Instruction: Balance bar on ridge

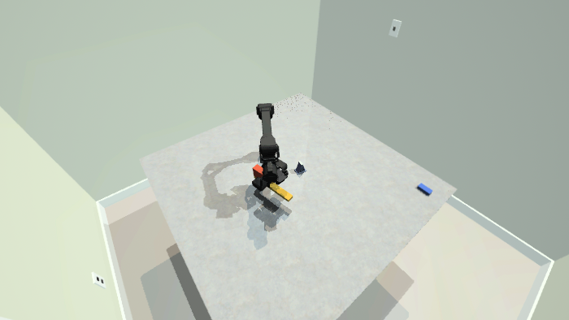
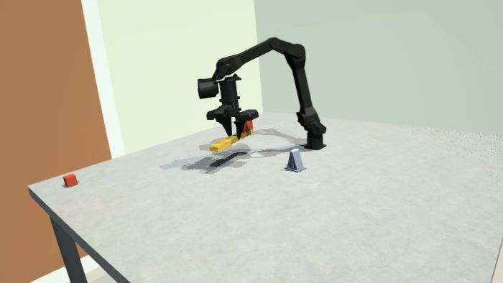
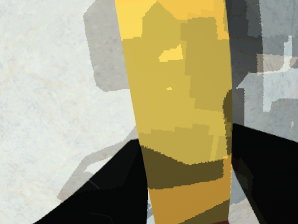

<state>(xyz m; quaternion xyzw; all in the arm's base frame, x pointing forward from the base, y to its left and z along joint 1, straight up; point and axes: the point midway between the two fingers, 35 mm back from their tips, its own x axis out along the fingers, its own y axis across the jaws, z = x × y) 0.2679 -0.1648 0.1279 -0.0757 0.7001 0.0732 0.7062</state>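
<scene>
The yellow bar point(image 1: 281, 192) point(image 2: 220, 144) point(image 3: 175, 100) hangs a little above the table, its dark shadow apart below it. A red block point(image 1: 257, 170) point(image 2: 248, 126) sits on the bar's end nearer the arm's base. My gripper point(image 2: 234, 137) point(image 3: 184, 142) points down and is shut on the bar between its free end and the red block, with one finger on each long side. The ridge point(image 1: 300, 168) point(image 2: 295, 161), a small blue-grey wedge with a pale top on a thin foot, stands upright on the table, apart from the bar, with nothing on it.
The table point(image 1: 325, 244) point(image 2: 323, 230) bears a small blue block point(image 1: 424, 189) near its right corner in the top view. A small red cube point(image 2: 70, 180) lies near the left corner in the exterior view. The arm's base point(image 2: 315, 141) stands behind the ridge.
</scene>
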